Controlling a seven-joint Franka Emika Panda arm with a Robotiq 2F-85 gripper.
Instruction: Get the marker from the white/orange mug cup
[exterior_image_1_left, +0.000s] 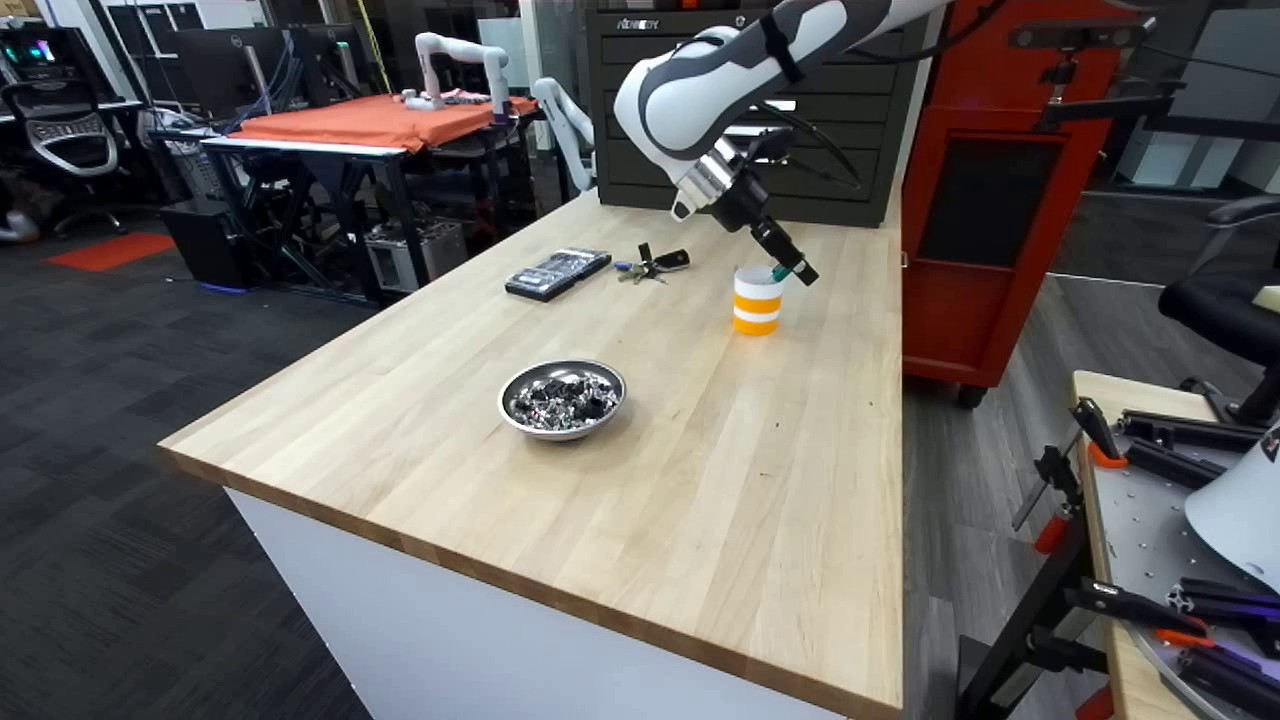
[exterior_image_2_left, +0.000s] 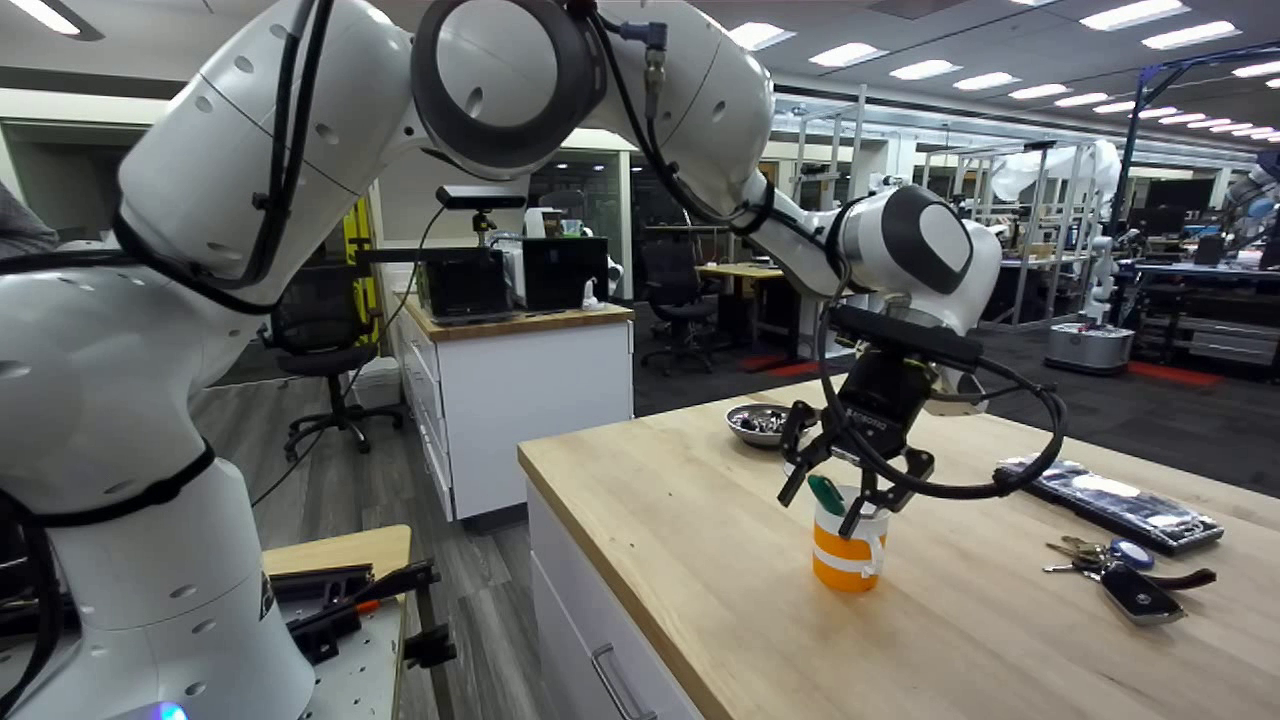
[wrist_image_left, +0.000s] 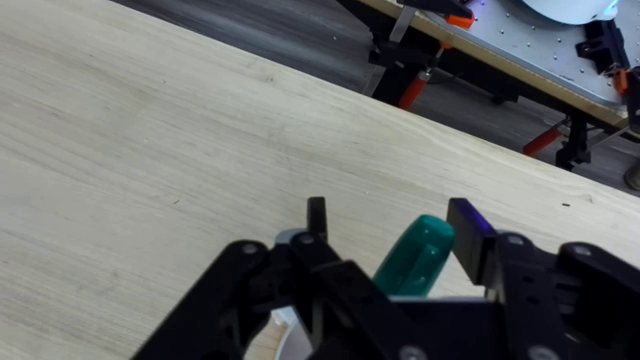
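The orange and white mug cup (exterior_image_1_left: 757, 303) stands upright on the wooden table, and it also shows in an exterior view (exterior_image_2_left: 846, 565). The teal-green marker (exterior_image_2_left: 827, 496) leans in the mug with its capped top above the rim; a bit of it shows in an exterior view (exterior_image_1_left: 780, 272). My gripper (exterior_image_2_left: 820, 508) is open just above the mug. In the wrist view the gripper (wrist_image_left: 388, 212) has the marker's cap (wrist_image_left: 417, 255) between its fingers, nearer the right finger. Whether that finger touches it I cannot tell. The mug's rim (wrist_image_left: 292, 340) is mostly hidden behind the gripper.
A metal bowl (exterior_image_1_left: 562, 400) with small shiny bits stands nearer the table's end. A black flat device (exterior_image_1_left: 557, 273) and a bunch of keys (exterior_image_1_left: 652, 264) lie beyond the mug. A dark drawer cabinet (exterior_image_1_left: 740, 190) stands at the table's back. The table edge runs close by the mug.
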